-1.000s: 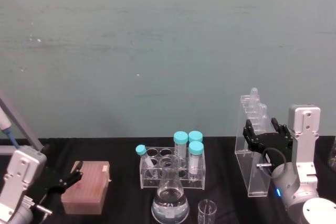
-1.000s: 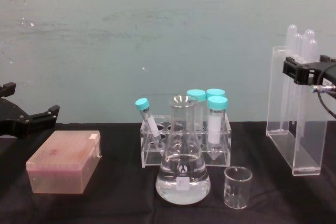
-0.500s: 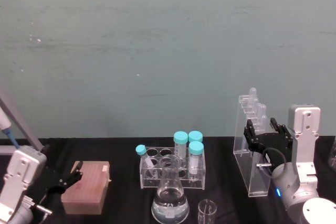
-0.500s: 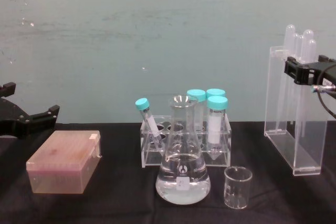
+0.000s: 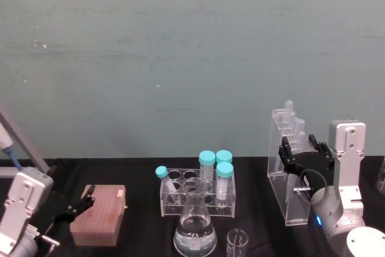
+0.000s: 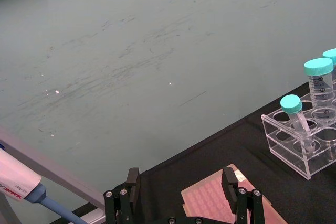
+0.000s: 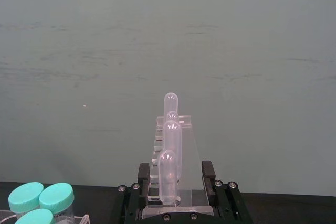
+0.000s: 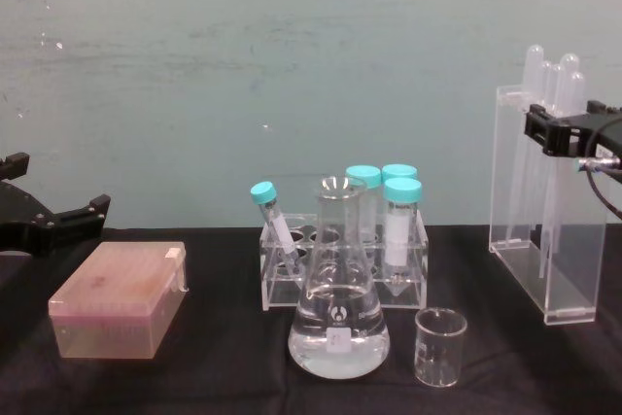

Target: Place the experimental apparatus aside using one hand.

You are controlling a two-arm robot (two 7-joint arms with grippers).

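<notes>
Nearest, by the front edge of the tabletop (image 8: 224, 366): one small glass beaker (image 8: 440, 347), and just left of it one conical flask (image 8: 338, 323) part-filled with clear liquid. Both are untouched, and I judge them fragile and smooth.

Next back, middle: a small tube rack (image 8: 342, 274) of teal-capped tubes, close behind the flask.

Toward the left edge: a pink box (image 8: 119, 300). My left hand (image 6: 180, 184) hangs near it, fingers spread wide, holding nothing.

By the right edge: the tall acrylic rack (image 8: 530, 240) with long test tubes (image 7: 169, 174) standing in it.
- Handling, as I judge it: stiff and light, but slick-walled and top-heavy. The tubes sit loose and would rattle or slide if it tips.
- Best hold: high on the two flat side walls, keeping it upright.

My right hand (image 7: 176, 174) sits at that upper part, one finger on each side wall, closed against the acrylic and gripping the rack. Its base is still on the tabletop.
</notes>
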